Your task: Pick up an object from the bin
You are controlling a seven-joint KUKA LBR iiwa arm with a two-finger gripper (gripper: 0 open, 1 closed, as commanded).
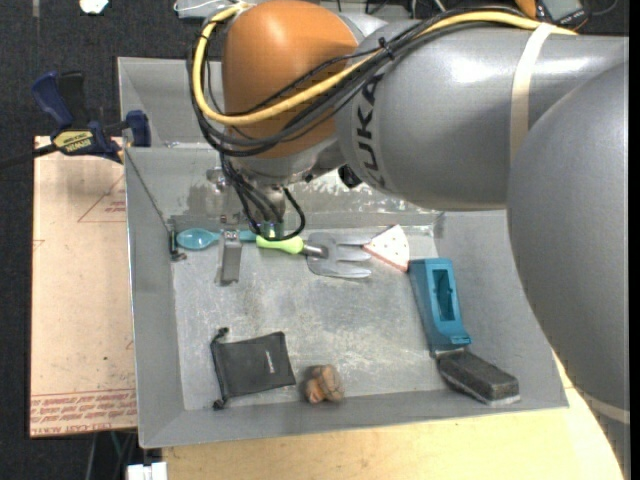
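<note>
Spoon (195, 238) of teal plastic is lying at the upper left of the bin (300, 313) floor. Its bowl is pointing left and its handle is running right toward a metal fork with a green handle (281, 245). The hand (232, 253) is hanging below the arm's orange cover (285, 58) and reaching down right at the spoon's handle, between the bowl and the green handle. How far it is opening cannot be told. Right of the fork, a white-and-red wedge (390, 250) and a blue oblong block (440, 303) are lying. A black pouch (255, 361), a small brown lump (322, 384) and a dark grey bar (480, 376) are sitting along the lower edge.
</note>
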